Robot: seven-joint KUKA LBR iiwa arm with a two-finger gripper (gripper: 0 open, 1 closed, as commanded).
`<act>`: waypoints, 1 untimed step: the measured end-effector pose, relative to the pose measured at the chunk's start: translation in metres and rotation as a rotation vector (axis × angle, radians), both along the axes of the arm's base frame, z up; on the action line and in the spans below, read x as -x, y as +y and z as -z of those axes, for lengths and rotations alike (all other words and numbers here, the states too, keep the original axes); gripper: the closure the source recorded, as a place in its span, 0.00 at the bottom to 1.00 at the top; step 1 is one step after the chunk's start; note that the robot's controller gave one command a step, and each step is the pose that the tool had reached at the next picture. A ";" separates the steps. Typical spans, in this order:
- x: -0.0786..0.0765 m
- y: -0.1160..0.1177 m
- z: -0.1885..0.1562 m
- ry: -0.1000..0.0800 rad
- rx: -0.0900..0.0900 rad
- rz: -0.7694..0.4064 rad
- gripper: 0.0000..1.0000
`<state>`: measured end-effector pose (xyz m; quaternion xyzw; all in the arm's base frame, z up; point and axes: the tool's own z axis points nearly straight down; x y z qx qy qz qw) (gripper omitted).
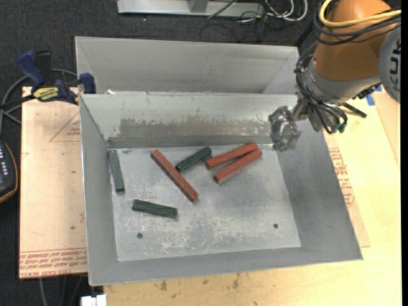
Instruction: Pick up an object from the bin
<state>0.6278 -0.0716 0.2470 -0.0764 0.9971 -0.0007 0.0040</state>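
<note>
My gripper (pixel 284 134) hangs at the bin's back right corner, close to the right wall and above the floor. I see nothing between its fingers. Just to its left lie two red-brown sticks side by side, the upper one (pixel 232 154) and the lower one (pixel 237 166), both slanting up to the right. A dark green stick (pixel 193 159) lies left of them, touching a long red-brown stick (pixel 174 174) that runs diagonally down to the right.
Another dark green stick (pixel 153 208) lies flat toward the front left. A grey-green stick (pixel 116 171) lies along the left wall. The bin's walls slope steeply inward.
</note>
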 end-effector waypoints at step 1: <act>0.042 0.056 0.091 0.014 -0.004 -0.204 1.00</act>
